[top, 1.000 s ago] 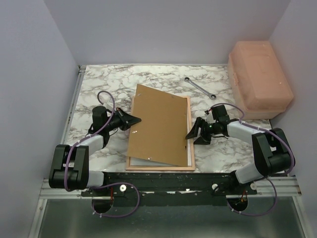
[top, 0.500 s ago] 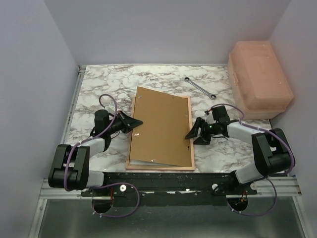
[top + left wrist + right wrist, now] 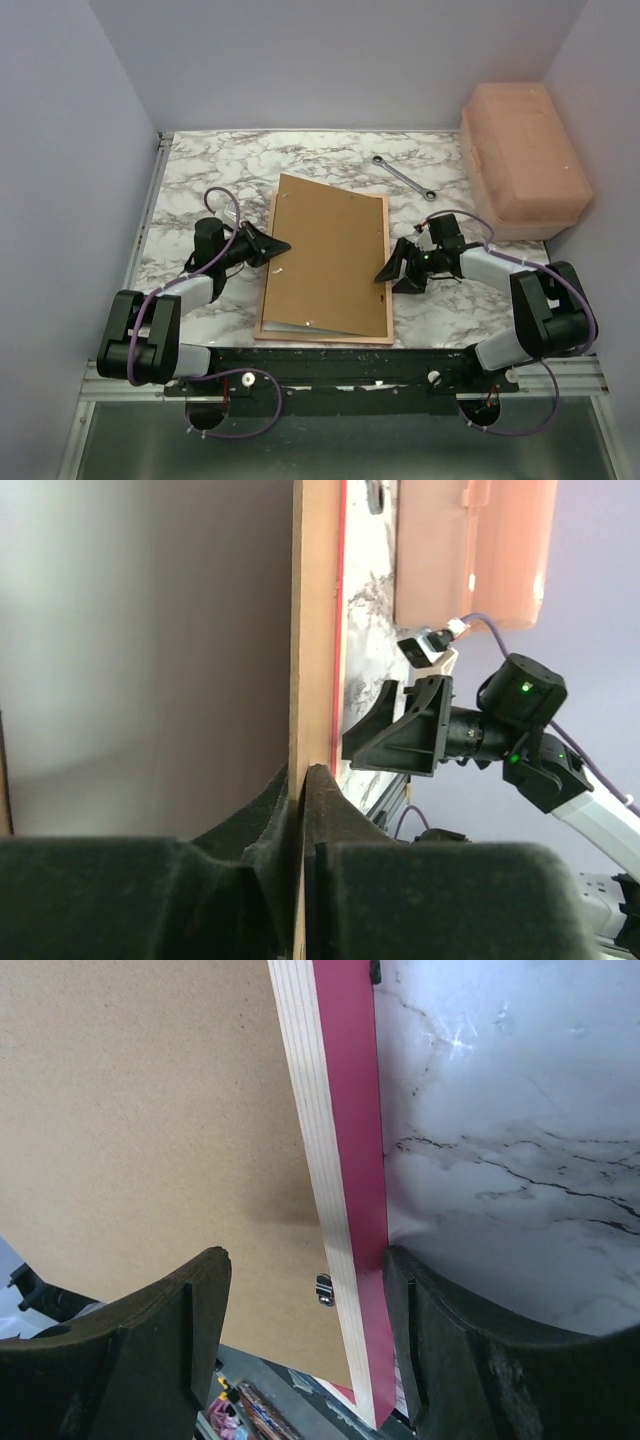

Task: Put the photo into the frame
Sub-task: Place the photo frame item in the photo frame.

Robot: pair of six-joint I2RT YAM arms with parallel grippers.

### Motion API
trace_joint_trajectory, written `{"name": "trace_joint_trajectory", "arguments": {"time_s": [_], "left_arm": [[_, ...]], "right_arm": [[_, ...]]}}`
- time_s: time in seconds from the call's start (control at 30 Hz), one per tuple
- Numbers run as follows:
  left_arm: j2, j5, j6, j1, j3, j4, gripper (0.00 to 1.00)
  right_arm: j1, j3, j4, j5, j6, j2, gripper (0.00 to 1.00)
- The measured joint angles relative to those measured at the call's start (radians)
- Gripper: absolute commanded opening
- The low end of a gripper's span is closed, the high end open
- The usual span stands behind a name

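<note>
Two grippers flank the frame (image 3: 320, 340), which lies face down on the marble table (image 3: 200, 170) with its pale wood reverse up. The brown backing panel (image 3: 325, 255) is tilted over it, its left side held up by the left gripper.

The left gripper (image 3: 278, 246) is pinched narrow on the panel's left edge. In the left wrist view the thin brown board runs straight down between the closed fingertips (image 3: 320, 780). The frame spreads out ahead of them.

The right gripper (image 3: 393, 277) stands wide at the frame's right rail and holds nothing. In its own view one finger (image 3: 205, 1290) sits over the panel. The other (image 3: 400, 1280) is on the table side, against the rail's pink outer edge (whether it actually touches I cannot tell). The rail itself passes between them.

Just to the right of the left gripper's wrist, a white sliver (image 3: 300, 331) shows under the panel's near edge, inside the frame (too little shows to tell whether it is the photo).

Beyond the right gripper lie a spanner (image 3: 403, 177) and a pink box (image 3: 525, 150).
</note>
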Motion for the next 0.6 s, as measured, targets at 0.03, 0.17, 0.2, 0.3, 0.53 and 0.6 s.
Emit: {"name": "trace_joint_trajectory", "arguments": {"time_s": [0.03, 0.17, 0.2, 0.3, 0.53, 0.6], "left_arm": [[-0.002, -0.003, 0.013, -0.003, 0.007, -0.019, 0.23], [-0.009, -0.026, 0.082, -0.017, 0.036, -0.129, 0.4], [-0.014, -0.034, 0.105, -0.021, 0.044, -0.165, 0.43], [-0.024, -0.05, 0.153, -0.027, 0.069, -0.251, 0.56], [-0.049, -0.117, 0.26, -0.05, 0.135, -0.45, 0.72], [-0.059, -0.146, 0.291, -0.062, 0.153, -0.509, 0.74]], "right_arm": [[0.0, 0.0, -0.007, 0.002, -0.003, -0.003, 0.69], [0.0, 0.0, -0.03, 0.01, -0.014, -0.012, 0.69], [0.0, 0.0, -0.036, 0.011, -0.016, -0.014, 0.69], [0.0, 0.0, -0.049, 0.022, -0.019, -0.021, 0.69], [0.0, 0.0, -0.056, 0.024, -0.026, -0.022, 0.69], [0.0, 0.0, -0.056, 0.024, -0.027, -0.022, 0.69]]}}
